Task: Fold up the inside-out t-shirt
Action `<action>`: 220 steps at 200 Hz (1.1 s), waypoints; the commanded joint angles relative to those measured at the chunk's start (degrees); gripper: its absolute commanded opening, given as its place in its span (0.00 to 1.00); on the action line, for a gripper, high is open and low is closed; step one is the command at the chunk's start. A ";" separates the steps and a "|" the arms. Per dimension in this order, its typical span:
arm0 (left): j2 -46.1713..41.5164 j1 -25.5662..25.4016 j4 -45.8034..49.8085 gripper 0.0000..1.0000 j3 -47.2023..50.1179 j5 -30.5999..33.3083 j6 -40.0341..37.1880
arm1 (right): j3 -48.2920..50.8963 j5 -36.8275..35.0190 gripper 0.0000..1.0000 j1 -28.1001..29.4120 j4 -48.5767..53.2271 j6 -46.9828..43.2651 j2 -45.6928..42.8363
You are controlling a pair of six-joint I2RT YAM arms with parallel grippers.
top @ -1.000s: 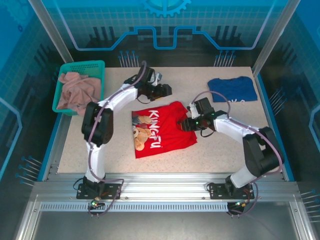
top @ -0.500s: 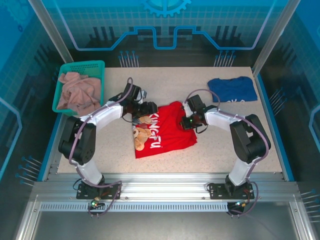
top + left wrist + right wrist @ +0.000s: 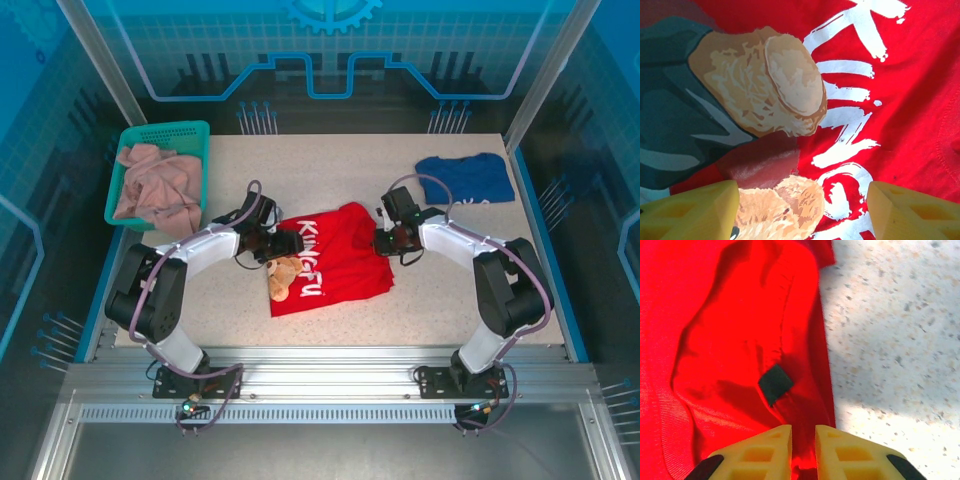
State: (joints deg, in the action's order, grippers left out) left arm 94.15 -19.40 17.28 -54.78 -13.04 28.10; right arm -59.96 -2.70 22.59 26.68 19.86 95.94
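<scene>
The inside-out t-shirt [image 3: 335, 265] lies roughly flat mid-table, bright red, with white lettering and a bear print facing up. My left gripper [image 3: 283, 243] hovers low over its left edge. In the left wrist view this gripper [image 3: 802, 210] stands open, its yellow fingertips [image 3: 695, 210] wide apart above the print [image 3: 790, 95], holding nothing. My right gripper [image 3: 385, 243] is at the shirt's upper right edge. In the right wrist view it [image 3: 803, 450] is nearly closed, with a fold of red cloth [image 3: 730, 340] pinched between its fingers, just below a small black tag [image 3: 775, 384].
A teal basket [image 3: 195, 135] holding a pale pinkish-beige garment [image 3: 150, 185] stands at the back left. A dark blue t-shirt [image 3: 465, 178] lies at the back right. Bare speckled tabletop [image 3: 330, 165] surrounds the red shirt.
My left gripper swung from behind the shirt down to its left edge. My right gripper shifted to the shirt's right edge and its jaws narrowed on the cloth. The shirt's upper left edge shifted slightly.
</scene>
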 commanded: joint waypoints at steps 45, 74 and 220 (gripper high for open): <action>-1.08 -0.46 -0.23 0.70 -0.21 1.57 -1.68 | -4.58 3.50 0.41 -0.76 -0.40 -1.14 2.74; -1.08 -0.73 0.03 0.70 -0.28 1.55 -1.86 | -9.09 5.54 0.40 -1.94 -0.69 -1.75 8.81; -1.51 -0.82 0.54 0.71 1.23 1.70 -2.49 | -18.58 2.41 0.04 -4.57 1.71 -5.65 16.13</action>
State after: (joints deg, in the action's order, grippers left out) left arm 94.11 -19.90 17.26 -54.74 -12.12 26.81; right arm -75.83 2.59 18.94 25.67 16.14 111.85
